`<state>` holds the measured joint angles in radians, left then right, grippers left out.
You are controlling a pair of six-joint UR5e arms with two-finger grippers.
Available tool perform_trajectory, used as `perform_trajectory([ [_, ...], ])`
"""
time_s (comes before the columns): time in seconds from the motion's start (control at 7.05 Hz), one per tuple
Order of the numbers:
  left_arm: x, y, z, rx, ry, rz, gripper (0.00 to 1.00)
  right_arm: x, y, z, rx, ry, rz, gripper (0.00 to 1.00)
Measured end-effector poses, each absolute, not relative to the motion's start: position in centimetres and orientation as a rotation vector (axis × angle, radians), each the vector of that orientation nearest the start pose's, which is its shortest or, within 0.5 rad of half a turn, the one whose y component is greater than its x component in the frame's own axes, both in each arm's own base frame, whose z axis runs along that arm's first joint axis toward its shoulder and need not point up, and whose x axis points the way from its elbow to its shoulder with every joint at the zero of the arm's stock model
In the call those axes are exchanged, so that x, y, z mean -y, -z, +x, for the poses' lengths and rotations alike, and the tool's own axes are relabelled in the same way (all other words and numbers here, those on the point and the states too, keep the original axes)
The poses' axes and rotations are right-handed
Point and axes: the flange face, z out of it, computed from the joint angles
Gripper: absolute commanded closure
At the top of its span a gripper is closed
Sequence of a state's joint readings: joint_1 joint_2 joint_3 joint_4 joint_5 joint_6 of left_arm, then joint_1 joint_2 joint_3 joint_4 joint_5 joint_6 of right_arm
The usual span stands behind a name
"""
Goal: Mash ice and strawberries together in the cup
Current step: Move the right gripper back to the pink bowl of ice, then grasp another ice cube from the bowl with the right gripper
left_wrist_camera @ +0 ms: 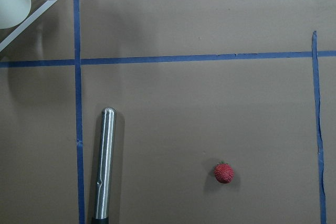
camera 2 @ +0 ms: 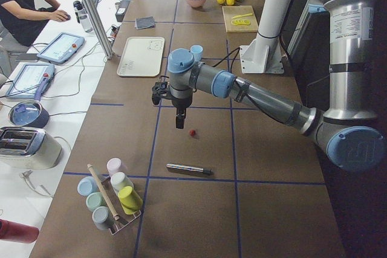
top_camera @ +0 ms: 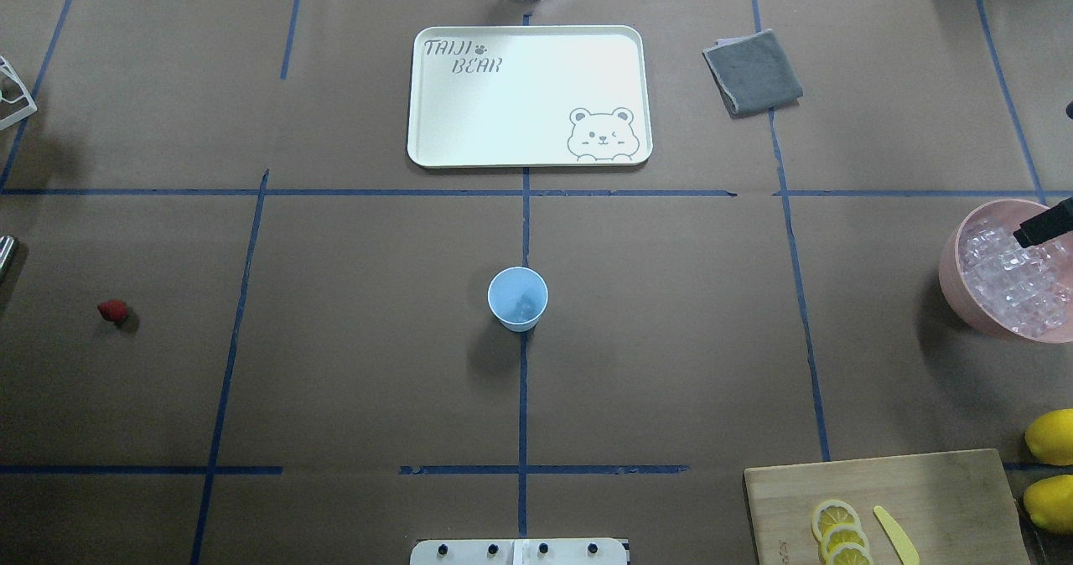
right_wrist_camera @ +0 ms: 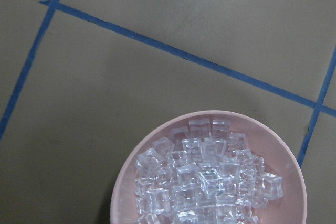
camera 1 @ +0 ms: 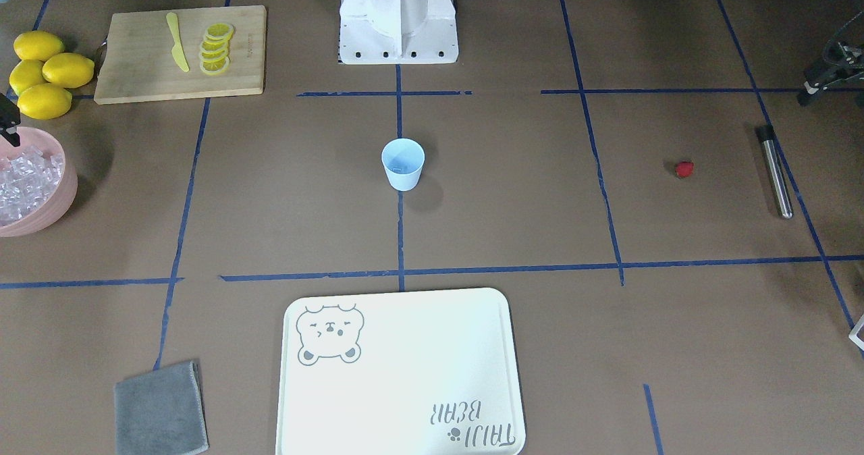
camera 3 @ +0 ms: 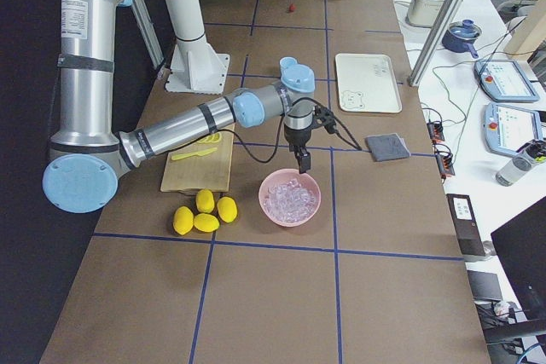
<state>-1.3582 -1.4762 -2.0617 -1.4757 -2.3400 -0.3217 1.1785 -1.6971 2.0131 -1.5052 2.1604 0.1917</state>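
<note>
Tabletop (top_camera: 671, 339): brown paper crossed with blue tape, and it carries everything you need.
Pink bowl (top_camera: 951, 272): sits at the robot's right end, heaped with ice.
Right pincer (camera 3: 302, 166): hangs over the bowl. Only the side view shows it whole, so you cannot tell whether it is spread or pressed together.
Left pincer (camera 2: 179, 124): hangs above the strawberry, apart from it. Its state you cannot tell either.
Cup (top_camera: 517, 298): upright at centre, well apart from bowl and berry. It is probably light and tippy, so hold its wall. Overhead shows something pale inside; the front view barely does.
Strawberry (left_wrist_camera: 223, 172): lies at the left end, near a steel rod (left_wrist_camera: 105, 166). It is likely soft, so pinch gently across the body.
Ice (right_wrist_camera: 205, 177): in the bowl, hard and likely slippery. Grip flat faces. Only the right wrist view separates single cubes.
</note>
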Motion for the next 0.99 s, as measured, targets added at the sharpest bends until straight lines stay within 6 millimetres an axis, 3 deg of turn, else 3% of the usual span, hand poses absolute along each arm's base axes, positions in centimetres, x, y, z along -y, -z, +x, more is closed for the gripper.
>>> perform_trajectory([
  [0.28, 44.2, -47.4, 3.2, -0.811, -0.018, 0.071, 0.00, 43.3, -54.2, -9.8, 0.701, 0.310, 0.162, 0.10],
  [0.99, 44.2, -47.5, 3.3, -0.810, -0.022, 0.071, 0.00, 42.9, -58.1, -12.6, 0.739, 0.359, 0.065, 0.22],
])
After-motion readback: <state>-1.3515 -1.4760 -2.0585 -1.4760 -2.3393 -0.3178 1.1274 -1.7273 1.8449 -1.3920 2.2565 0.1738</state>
